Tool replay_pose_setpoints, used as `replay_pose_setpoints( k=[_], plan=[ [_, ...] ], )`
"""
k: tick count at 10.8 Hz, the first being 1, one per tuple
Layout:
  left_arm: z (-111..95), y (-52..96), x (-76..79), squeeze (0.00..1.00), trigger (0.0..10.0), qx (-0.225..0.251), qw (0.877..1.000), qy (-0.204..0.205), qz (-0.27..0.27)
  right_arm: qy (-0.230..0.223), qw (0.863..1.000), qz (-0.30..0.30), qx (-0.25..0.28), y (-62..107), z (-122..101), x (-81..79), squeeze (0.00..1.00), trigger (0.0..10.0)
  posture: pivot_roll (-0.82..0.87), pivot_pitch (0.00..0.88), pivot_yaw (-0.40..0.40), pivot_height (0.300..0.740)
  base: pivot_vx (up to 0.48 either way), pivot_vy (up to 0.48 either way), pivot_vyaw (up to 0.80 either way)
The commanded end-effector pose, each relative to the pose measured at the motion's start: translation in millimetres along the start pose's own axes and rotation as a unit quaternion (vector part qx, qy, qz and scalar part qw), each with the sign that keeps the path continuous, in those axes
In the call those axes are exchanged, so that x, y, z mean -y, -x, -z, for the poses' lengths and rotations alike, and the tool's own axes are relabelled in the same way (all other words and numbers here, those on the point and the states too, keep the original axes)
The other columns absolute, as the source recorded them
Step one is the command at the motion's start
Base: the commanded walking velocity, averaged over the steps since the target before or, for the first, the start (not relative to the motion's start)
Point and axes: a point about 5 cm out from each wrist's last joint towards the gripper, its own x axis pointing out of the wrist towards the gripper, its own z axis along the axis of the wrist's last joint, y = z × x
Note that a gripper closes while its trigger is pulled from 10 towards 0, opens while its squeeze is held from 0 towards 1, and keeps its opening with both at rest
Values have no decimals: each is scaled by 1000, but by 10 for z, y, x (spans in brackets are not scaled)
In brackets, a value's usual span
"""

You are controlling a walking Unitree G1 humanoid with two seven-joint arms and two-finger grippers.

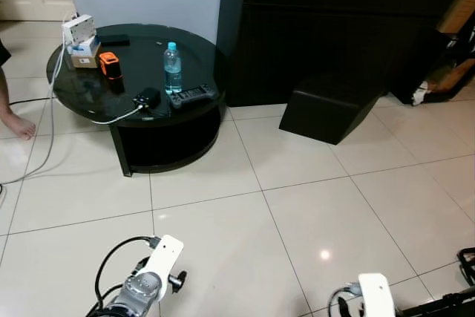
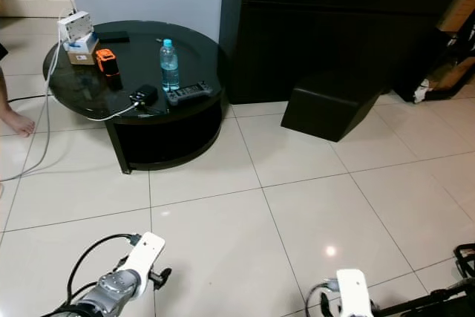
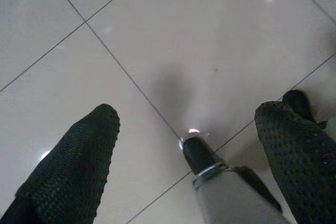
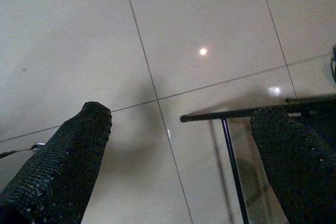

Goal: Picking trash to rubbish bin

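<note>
A clear plastic water bottle [image 1: 172,68] with a blue cap stands upright on the round black glass table [image 1: 82,90] at the far left. Both silver arms, left [image 1: 152,272] and right [image 1: 371,295], hang low at the picture's near edge, far from the table. In the left wrist view my left gripper [image 3: 189,116] is open over bare white tiles with nothing between its fingers [image 3: 79,156]. My right gripper [image 4: 184,114] is open too, above the tiles beside a black wire frame [image 4: 236,113]. That frame [image 1: 467,263] stands at my near right.
On the table lie a remote [image 1: 191,96], an orange device [image 1: 109,64], small boxes [image 1: 80,42] and a black adapter with a white cable. A tall black cabinet [image 1: 334,27] and a tilted black box [image 1: 330,109] stand behind. A person's bare foot [image 1: 16,125] is at far left.
</note>
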Motion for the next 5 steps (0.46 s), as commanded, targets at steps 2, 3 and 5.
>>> replay_pose_setpoints(
  k=[2, 3, 5],
  plan=[
    [9, 12, -97, 0, 10000, -6, 1000, -26, -14, -16, 1000, 6, -2, 7, 31, -30, 0, 10000, 247, 0, -140, 740, 0, 0, 0],
    [-12, 19, -211, 0, 10000, -14, 998, 2, -58, -19, 1000, 1, -4, -15, -8, -69, 0, 10000, 260, 0, -150, 740, 0, 0, 0],
    [-46, 31, -308, 0, 10000, 2, 995, 65, -81, -33, 999, 5, -19, -5, 43, -57, 0, 10000, 286, 32, -154, 740, 0, 0, 0]
  ],
)
